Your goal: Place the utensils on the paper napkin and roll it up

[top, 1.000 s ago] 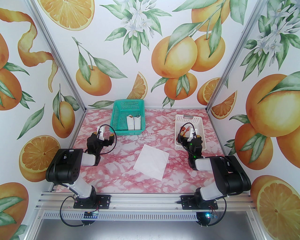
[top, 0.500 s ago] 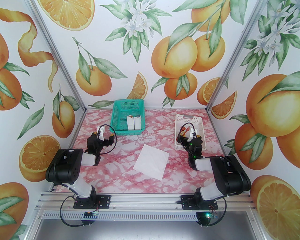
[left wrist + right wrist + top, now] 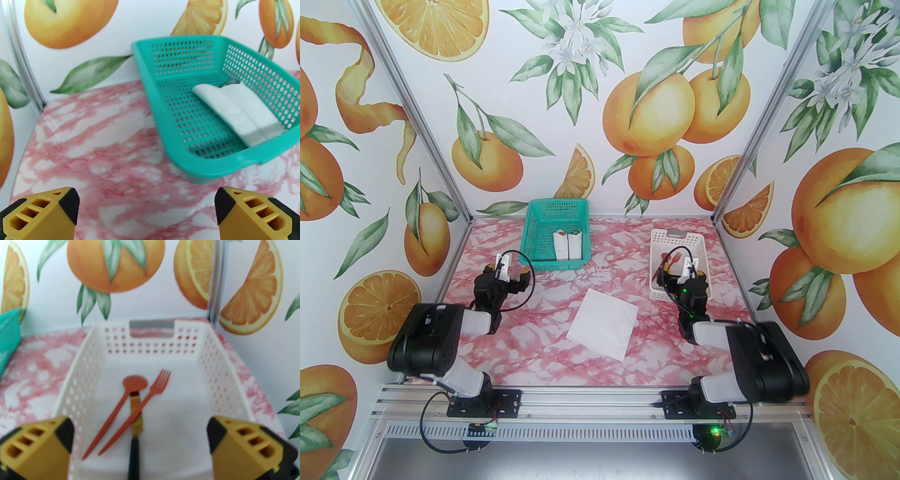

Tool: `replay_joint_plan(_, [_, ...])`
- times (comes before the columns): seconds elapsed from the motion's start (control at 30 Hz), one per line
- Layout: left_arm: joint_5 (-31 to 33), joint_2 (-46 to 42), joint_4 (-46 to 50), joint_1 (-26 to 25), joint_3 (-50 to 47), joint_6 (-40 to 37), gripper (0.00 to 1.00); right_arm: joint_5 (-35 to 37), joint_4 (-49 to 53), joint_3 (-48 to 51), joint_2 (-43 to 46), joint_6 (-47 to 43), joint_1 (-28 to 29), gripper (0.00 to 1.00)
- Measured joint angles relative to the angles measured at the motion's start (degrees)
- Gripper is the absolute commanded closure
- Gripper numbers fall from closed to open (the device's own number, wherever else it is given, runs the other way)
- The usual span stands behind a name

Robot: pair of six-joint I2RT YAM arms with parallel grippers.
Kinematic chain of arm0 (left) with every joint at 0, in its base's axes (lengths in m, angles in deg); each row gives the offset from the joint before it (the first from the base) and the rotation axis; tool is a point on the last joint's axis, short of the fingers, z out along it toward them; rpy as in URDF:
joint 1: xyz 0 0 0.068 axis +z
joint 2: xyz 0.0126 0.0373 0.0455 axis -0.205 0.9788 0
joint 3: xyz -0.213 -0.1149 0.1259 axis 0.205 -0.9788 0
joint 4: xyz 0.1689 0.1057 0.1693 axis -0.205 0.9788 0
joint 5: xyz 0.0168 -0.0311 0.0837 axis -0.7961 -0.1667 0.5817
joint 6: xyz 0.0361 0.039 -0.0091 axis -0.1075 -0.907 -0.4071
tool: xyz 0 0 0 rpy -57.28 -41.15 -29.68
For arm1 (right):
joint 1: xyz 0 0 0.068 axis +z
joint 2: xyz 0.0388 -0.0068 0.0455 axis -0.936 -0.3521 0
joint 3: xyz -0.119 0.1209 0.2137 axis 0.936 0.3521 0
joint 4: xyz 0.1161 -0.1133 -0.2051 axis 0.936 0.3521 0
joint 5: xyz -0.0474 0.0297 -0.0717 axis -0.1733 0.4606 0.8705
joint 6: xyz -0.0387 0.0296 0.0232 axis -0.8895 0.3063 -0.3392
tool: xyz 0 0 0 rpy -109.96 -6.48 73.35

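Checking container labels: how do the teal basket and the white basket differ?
The teal basket holds two white wrapped bundles; the white basket holds the spoon, fork and knife. The teal basket sits at the back, left of centre; the white basket nearer the right edge. The teal basket's floor is perforated; the white basket's floor looks solid. Both are plastic with perforated walls, upright on the table.

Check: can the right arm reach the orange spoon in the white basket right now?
Probably yes: the right gripper hangs open above the white basket, and the spoon lies uncovered, though fork and knife crowd it.
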Motion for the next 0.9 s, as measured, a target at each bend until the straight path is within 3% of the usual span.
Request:
replay_joint_plan(0.3, [5.4,-20.4,14.7,-3.8,1.7,0.0,0.00,2.8,19.2,-0.4,20.2,2.4,0.0,0.00])
replay_joint_plan(0.5, [4.7,-27.5,33.6,-4.0,12.5,8.5,0.00,1.7,39.6,-7.1,30.7,6.9,0.0,0.00])
replay_joint_plan(0.73, [-3.0,-27.2,52.4,-4.0,24.9,20.7,0.00,-5.2,59.4,-18.2,35.8,13.3,0.0,0.00])
replay_joint_plan(0.9, [-11.9,-25.2,64.2,-4.0,29.1,23.6,0.00,-11.8,72.0,-23.2,35.8,17.5,0.0,0.00])
